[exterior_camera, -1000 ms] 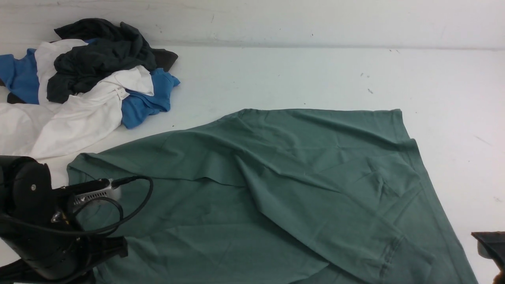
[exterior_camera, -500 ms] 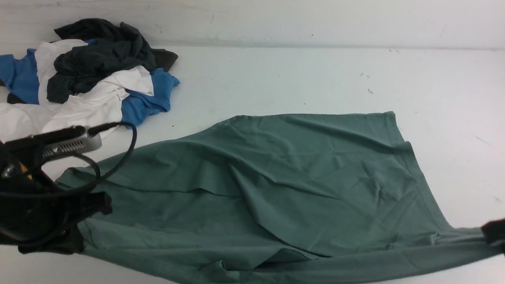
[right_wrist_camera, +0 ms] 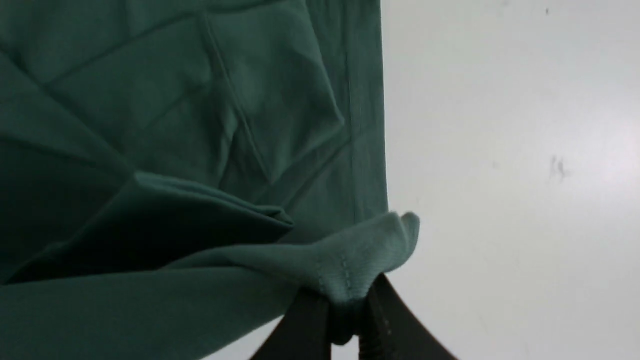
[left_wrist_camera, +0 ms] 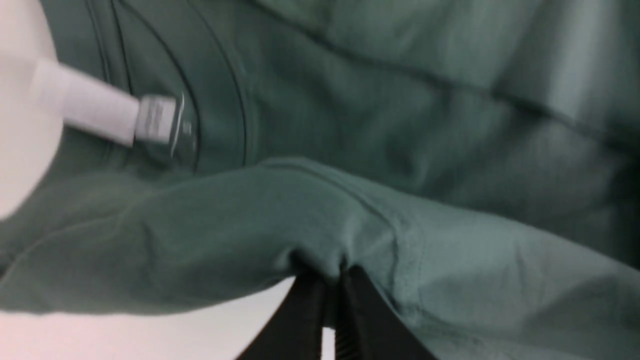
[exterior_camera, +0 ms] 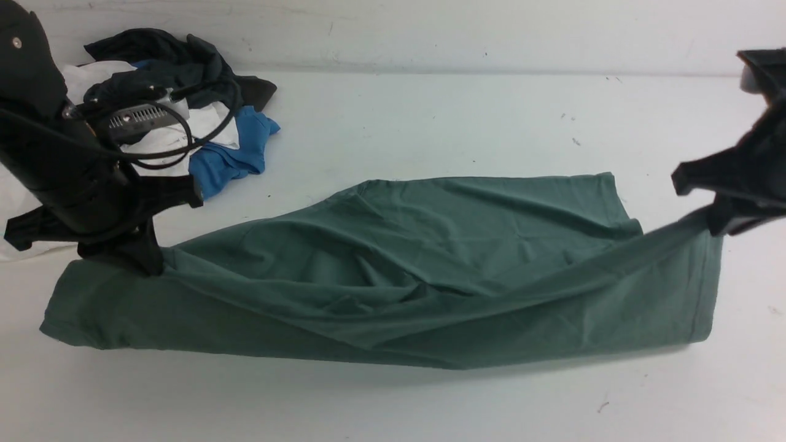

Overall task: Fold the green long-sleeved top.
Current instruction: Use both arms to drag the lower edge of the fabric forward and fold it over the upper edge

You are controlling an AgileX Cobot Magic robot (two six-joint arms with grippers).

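Note:
The green long-sleeved top (exterior_camera: pixel 393 270) lies stretched across the table, its near edge lifted and carried back over the rest. My left gripper (exterior_camera: pixel 144 261) is shut on the cloth at the left end; in the left wrist view its fingers (left_wrist_camera: pixel 305 310) pinch a fold of the top (left_wrist_camera: pixel 280 215) beside the neckline and white label (left_wrist_camera: pixel 155 120). At the right end my right gripper (exterior_camera: pixel 715 224) is shut on the hem corner and holds it off the table. In the right wrist view the top (right_wrist_camera: pixel 200 125) bunches between that gripper's (right_wrist_camera: pixel 345 310) closed jaws.
A heap of dark, white and blue garments (exterior_camera: pixel 202 116) lies at the back left, partly behind my left arm (exterior_camera: pixel 67 178). The white table (exterior_camera: pixel 430 116) runs back to a wall edge.
Both grippers have risen and moved away from me, carrying the top's near edge up and back. The cloth now hangs folded over itself between them.

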